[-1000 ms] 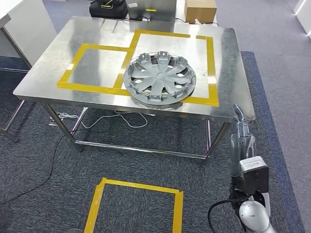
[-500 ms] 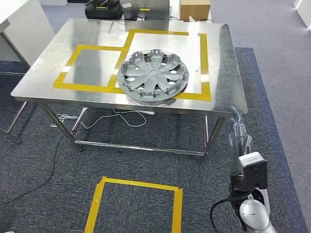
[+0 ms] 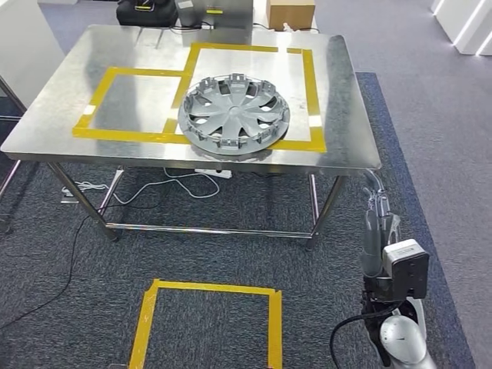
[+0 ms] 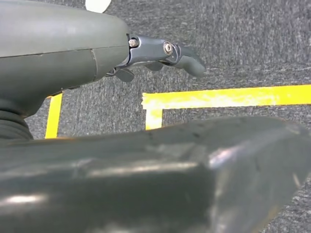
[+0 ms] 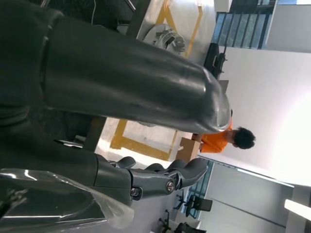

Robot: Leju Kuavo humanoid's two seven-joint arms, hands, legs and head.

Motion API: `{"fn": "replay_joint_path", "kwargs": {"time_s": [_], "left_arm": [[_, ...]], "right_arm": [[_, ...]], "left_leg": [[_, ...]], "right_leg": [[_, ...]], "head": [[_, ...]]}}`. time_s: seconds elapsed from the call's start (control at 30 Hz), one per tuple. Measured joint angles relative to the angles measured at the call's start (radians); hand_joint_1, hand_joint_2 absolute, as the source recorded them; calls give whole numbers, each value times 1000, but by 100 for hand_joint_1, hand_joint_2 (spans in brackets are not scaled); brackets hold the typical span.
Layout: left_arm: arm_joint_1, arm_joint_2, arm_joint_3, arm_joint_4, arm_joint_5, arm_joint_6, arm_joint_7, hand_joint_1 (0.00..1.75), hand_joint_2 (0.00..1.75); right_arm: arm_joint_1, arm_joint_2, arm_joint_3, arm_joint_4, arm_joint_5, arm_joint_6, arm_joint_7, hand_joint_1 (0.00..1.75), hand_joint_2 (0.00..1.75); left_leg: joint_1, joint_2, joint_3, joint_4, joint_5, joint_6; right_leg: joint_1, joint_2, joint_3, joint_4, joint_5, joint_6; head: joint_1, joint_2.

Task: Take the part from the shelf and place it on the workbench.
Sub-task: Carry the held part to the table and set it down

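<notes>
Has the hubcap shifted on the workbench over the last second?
No. The hubcap still overlaps the same near corner of the yellow tape; the camera moved, shifting the whole scene.

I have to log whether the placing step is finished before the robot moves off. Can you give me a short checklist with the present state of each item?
1. Wheel cover rests on the workbench: ok.
2. Wheel cover sits fully inside the yellow tape outline: not ok; its near and left rim overlap the tape.
3. Right robot hand holds nothing and hangs below the bench corner, apart from the part: ok.
4. Left robot hand holds nothing, above the carpet: ok.
5. Bench surface beside the part free of other things: ok.
6. Person standing beyond the bench keeps clear of the robot's path: cannot tell.
</notes>
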Motion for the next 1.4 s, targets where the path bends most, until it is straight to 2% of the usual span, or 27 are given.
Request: {"fn": "replay_joint_path", "kwargs": {"time_s": [0.07,0.1,0.13,0.2,0.27,0.3,0.37,0.4,0.43,0.47,0.5,0.57,0.6,0.67,0.73,0.8,0.9,0.93,0.97,1.0,1.07,1.13,1.17,1.23,1.3,1.33,1.4], "left_arm": [[0,-1,0,0,1,1,-1,0,0],[0,-2,0,0,1,1,-1,0,0],[0,-3,1,0,1,2,-2,0,0],[1,-3,2,0,2,3,-2,0,0],[1,-3,4,0,6,4,-2,0,0],[1,-3,5,0,8,5,-2,0,0],[4,-3,7,0,11,5,-2,0,0],[5,-2,8,0,12,5,-2,0,0],[7,-2,9,0,13,5,-2,0,0],[8,-2,10,0,13,5,-2,0,0],[8,-2,11,0,13,5,-2,0,0],[8,-1,14,0,15,5,-2,0,0],[8,-1,15,0,16,5,-2,0,0],[7,0,16,0,16,5,-2,0,0],[7,-1,17,-1,19,5,-2,0,0],[7,-2,19,-2,23,7,-3,0,0],[10,1,24,-4,32,10,-4,0,0],[11,3,25,-5,34,11,-4,0,0],[12,5,28,-6,35,12,-3,0,0],[12,7,31,-8,37,14,-1,0,0],[13,11,37,-13,42,15,4,0,0],[15,13,44,-19,50,17,8,0,0],[16,15,47,-22,52,17,10,0,0],[18,16,52,-28,54,19,12,0,0],[18,18,56,-32,54,19,12,0,0],[19,19,57,-33,54,20,12,0,0],[21,19,63,-34,55,20,14,0,0]], "right_arm": [[3,0,-3,0,-6,-1,-4,0,0],[5,0,-4,-1,-9,-2,-6,0,0],[9,0,-6,-2,-12,-4,-8,0,0],[22,0,-12,-6,-15,-6,-11,0,0],[36,0,-22,-9,-16,-9,-14,0,0],[42,0,-27,-11,-17,-11,-14,0,0],[53,0,-35,-12,-21,-13,-15,0,0],[59,0,-40,-12,-24,-13,-14,0,0],[65,0,-43,-12,-25,-13,-14,0,0],[70,0,-46,-12,-27,-13,-14,0,0],[74,0,-48,-12,-30,-11,-12,0,0],[80,0,-53,-12,-41,-5,-9,0,0],[83,0,-56,-12,-47,-2,-8,0,0],[92,0,-67,-13,-54,1,-7,0,0],[107,0,-80,-14,-57,1,-9,0,0],[121,0,-95,-17,-58,1,-10,0,0],[141,0,-123,-18,-53,1,-8,0,0],[153,0,-133,-18,-51,2,-6,0,0],[167,1,-144,-18,-49,4,-5,0,0],[180,1,-156,-19,-48,5,-5,0,0],[202,3,-184,-22,-47,10,-6,0,0],[218,10,-212,-28,-47,16,-9,0,0],[227,15,-226,-30,-47,18,-9,0,0],[244,24,-249,-33,-48,21,-9,0,0],[255,30,-264,-37,-48,22,-9,0,0],[257,33,-269,-39,-48,23,-9,0,0],[259,40,-276,-40,-47,23,-8,0,0]], "left_leg": [[-3,12,2,2,-2,-4],[-6,17,1,4,-2,-9],[-8,22,-1,6,-2,-13],[-9,35,-2,9,0,-22],[-6,22,-7,26,-18,-33],[-4,7,-20,60,-44,-39],[-1,-20,-70,184,-114,-45],[0,-23,-97,250,-142,-46],[0,-24,-113,291,-153,-47],[0,-25,-112,295,-143,-46],[1,-27,-93,260,-116,-43],[1,-53,-25,124,-48,-34],[2,-68,2,64,-30,-30],[1,-86,20,15,-25,-24],[1,-72,19,7,-20,-16],[5,-54,19,-3,-12,-4],[5,-25,17,-6,-9,1],[4,-15,16,-5,-9,1],[4,-5,16,-5,-10,1],[4,3,16,-5,-10,1],[3,18,18,-3,-13,-3],[-3,32,19,3,-18,-11],[-6,39,20,4,-19,-16],[-7,52,21,6,-22,-24],[-4,29,12,35,-49,-35],[-2,9,-4,78,-78,-40],[0,-20,-61,214,-148,-44]], "right_leg": [[4,-31,79,-149,56,-6],[7,-44,107,-203,70,-10],[10,-51,120,-228,72,-15],[12,-41,120,-230,73,-24],[8,-28,117,-232,79,-36],[5,-22,116,-234,82,-42],[4,-9,113,-234,86,-51],[5,-1,111,-234,87,-52],[5,8,109,-233,88,-53],[5,18,108,-233,89,-53],[5,28,108,-232,89,-52],[6,48,108,-229,91,-49],[7,56,105,-227,92,-45],[6,71,95,-225,97,-34],[3,81,85,-227,101,-21],[3,59,64,-193,76,-11],[3,13,-19,-11,-18,1],[3,9,-40,39,-35,3],[3,6,-44,54,-33,5],[2,1,-28,29,-13,6],[3,-26,48,-106,48,3],[7,-54,107,-211,75,-7],[10,-58,115,-227,75,-12],[11,-43,114,-229,76,-24],[7,-26,113,-230,80,-35],[4,-18,112,-231,83,-40],[5,-1,110,-231,84,-47]], "head": [[0,0],[0,0],[0,0],[0,0],[-1,0],[-2,0],[-4,0],[-3,0],[-3,0],[-3,0],[-3,0],[-3,0],[-3,0],[-2,0],[-2,0],[2,0],[11,0],[11,0],[11,0],[11,0],[12,0],[12,0],[12,0],[12,0],[10,0],[9,0],[8,0]]}}
